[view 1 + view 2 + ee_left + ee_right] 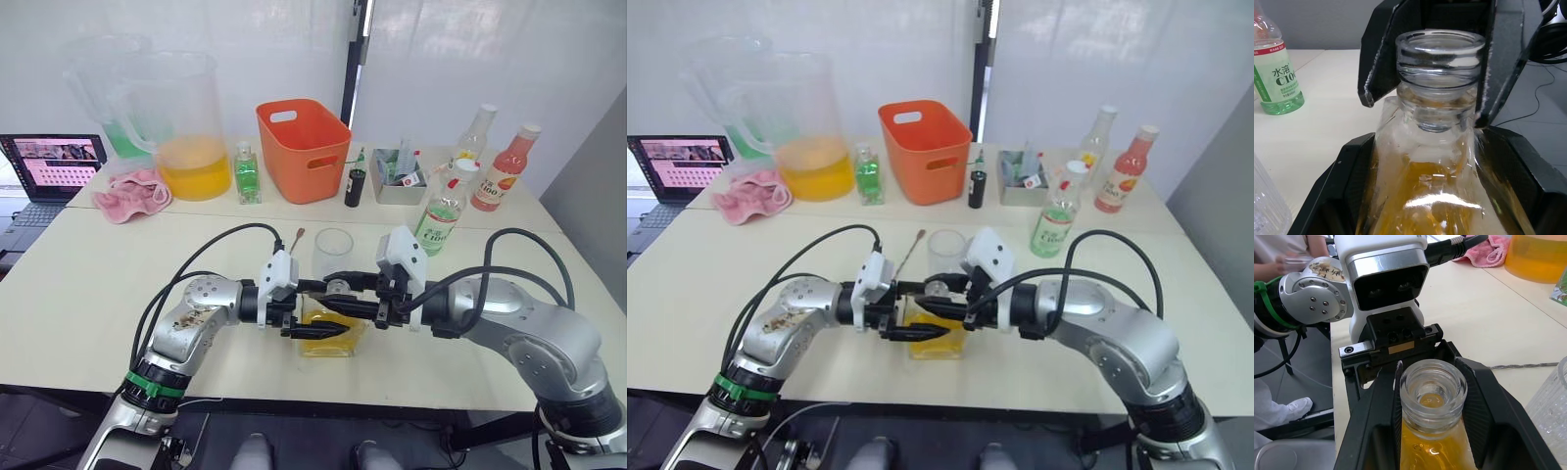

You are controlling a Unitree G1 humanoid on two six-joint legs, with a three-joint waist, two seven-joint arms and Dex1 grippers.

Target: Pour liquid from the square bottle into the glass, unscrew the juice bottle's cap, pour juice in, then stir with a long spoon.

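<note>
A: Head views first. Where is the bottle (pixel 331 331)?

B: On the near table, just in front of the glass (pixel 333 252). The left gripper (pixel 315 327) comes in from the left at body height, and the right gripper (pixel 343 297) from the right at the neck. The juice bottle (pixel 442 211) stands well off to the right, its white cap (pixel 464 168) on. The spoon (pixel 287 245) lies just left of the glass.

A: Left wrist view?

B: The left fingers (pixel 1528 171) flank the bottle's shoulders on both sides and look clamped on the glass body. Above them the other arm's two fingers stand either side of the neck, with a thin gap showing on at least one side. The mouth is closed; I see a glass stopper in it.

A: And the right wrist view?

B: Looking down on that glass stopper, with yellow liquid below it. The right fingers (pixel 1484 406) bracket the neck closely, but I can't tell whether they press on it. A person sits at the far edge of that view.

A: So which step?

B: The first pour, I judge, not yet begun: the bottle is upright and the glass looks empty. Next it calls for pulling out the stopper, a lift, then a tip over the rim behind without knocking the glass.
</note>
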